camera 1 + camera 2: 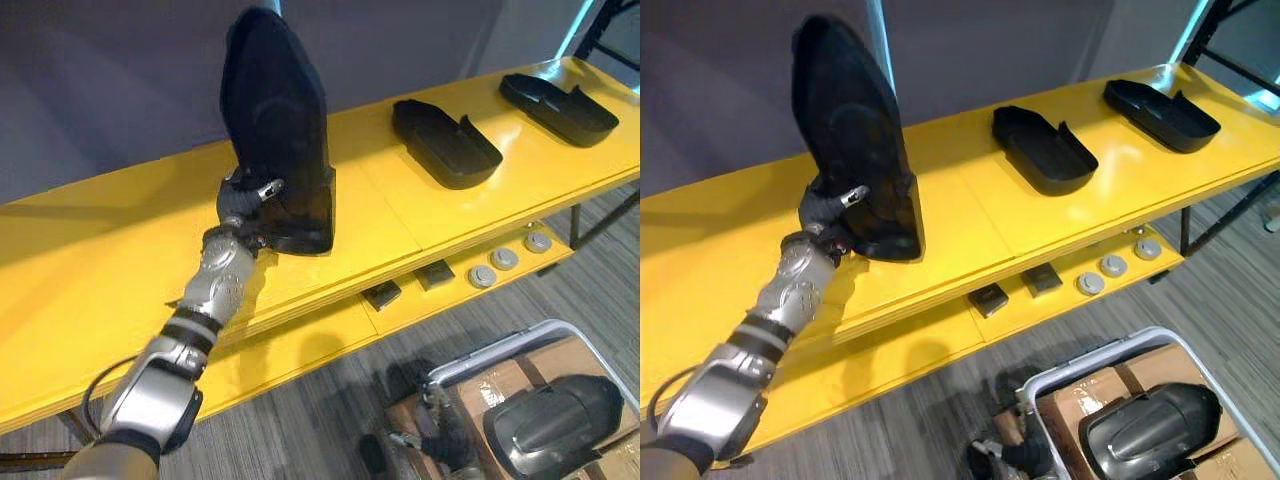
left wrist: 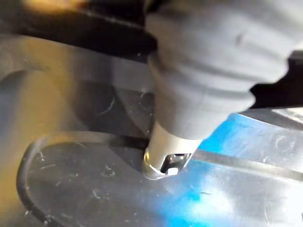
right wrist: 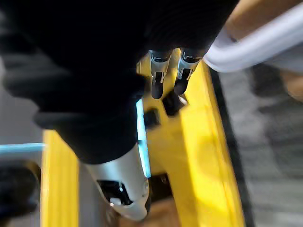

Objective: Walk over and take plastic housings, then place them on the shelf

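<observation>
A tall black plastic housing stands on end on the yellow shelf, its wide base on the board. My left hand grips its lower left edge, and the thumb lies against its scratched inner face. Two more black housings lie flat further right on the same shelf, one in the middle and one at the far end. My right hand hangs low by the cart, fingers loosely extended and holding nothing.
A white-framed cart at the lower right carries cardboard boxes and another black housing. The lower yellow shelf holds round silver parts and small dark blocks. A grey wall runs behind the shelf.
</observation>
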### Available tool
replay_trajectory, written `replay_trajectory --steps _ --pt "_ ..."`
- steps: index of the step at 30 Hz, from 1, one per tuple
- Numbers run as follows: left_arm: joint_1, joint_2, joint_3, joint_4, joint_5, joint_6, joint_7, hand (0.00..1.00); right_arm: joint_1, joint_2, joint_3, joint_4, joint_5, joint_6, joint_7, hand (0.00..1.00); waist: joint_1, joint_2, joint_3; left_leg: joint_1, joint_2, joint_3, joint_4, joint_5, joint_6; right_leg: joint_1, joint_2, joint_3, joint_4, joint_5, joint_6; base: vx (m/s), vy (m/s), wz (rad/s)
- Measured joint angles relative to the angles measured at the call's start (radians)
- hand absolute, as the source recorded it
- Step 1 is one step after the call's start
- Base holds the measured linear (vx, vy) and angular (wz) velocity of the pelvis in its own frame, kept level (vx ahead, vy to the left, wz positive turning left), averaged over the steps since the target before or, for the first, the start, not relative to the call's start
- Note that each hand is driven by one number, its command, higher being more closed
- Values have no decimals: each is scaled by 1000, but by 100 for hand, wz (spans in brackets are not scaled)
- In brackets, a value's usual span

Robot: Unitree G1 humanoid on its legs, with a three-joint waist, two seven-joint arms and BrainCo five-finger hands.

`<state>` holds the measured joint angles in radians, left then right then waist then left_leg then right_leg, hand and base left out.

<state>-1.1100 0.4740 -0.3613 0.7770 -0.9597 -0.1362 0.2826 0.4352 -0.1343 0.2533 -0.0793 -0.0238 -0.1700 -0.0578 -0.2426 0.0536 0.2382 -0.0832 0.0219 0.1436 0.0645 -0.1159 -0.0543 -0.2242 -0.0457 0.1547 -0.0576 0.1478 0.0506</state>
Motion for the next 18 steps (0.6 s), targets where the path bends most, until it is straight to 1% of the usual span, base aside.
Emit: replay_trajectory --steps 1,3,5,7,9,10,13,14,16,18 --pt "-38 1 0 50 1 13 4 100 -10 -1 25 24 -4 2 4 0 -7 0 11 0 -1 1 -2 2 2 -1 -1 0 0 0 0 0 0 0" --pt "-78 5 3 106 2 25 13 100 -19 -3 47 42 -26 3 6 0 -11 0 26 -1 -4 7 -4 7 2 -4 -3 3 0 1 0 -8 10 -2" --pt "-87 11 20 136 20 38 28 100 -35 -11 75 70 -31 3 6 0 -13 -1 35 -1 -5 21 -8 12 2 -7 -4 7 0 2 0 -23 22 -7" --pt "-88 16 24 159 36 47 45 100 -43 -16 87 87 -62 3 5 0 -10 -1 40 -7 -6 23 -9 14 2 -17 -3 14 0 5 -1 -22 17 -8" --pt "-93 23 42 188 71 68 67 100 -48 -23 98 100 -81 3 5 0 -11 0 55 -17 -6 25 -9 16 2 -29 -3 21 0 11 0 -27 18 -6" --pt "-93 23 58 204 84 73 75 100 -48 -30 105 101 -107 3 5 0 -11 -1 63 -18 -7 27 -9 16 2 -31 -3 22 0 14 0 -27 16 -6" --pt "-104 30 73 207 121 78 89 100 -48 -35 112 109 -113 3 3 0 -9 0 67 -23 -8 30 -9 18 3 -35 -3 23 -3 19 0 -21 13 -2" --pt "-108 30 80 207 124 84 91 0 -49 -35 113 113 -127 3 1 0 -9 -1 67 -27 -8 30 -9 19 3 -37 -3 22 -5 22 0 0 0 0" --pt "-108 30 83 227 158 93 92 0 -53 -35 114 134 -143 3 -2 0 -8 0 68 -28 -8 29 -9 22 4 -38 -3 22 -6 25 0 -40 22 2" --pt "-108 30 92 227 163 103 92 0 -53 -37 117 144 -143 3 -3 0 -5 -1 68 -30 -7 28 -10 24 4 -39 -3 21 -8 28 -1 -44 22 2"
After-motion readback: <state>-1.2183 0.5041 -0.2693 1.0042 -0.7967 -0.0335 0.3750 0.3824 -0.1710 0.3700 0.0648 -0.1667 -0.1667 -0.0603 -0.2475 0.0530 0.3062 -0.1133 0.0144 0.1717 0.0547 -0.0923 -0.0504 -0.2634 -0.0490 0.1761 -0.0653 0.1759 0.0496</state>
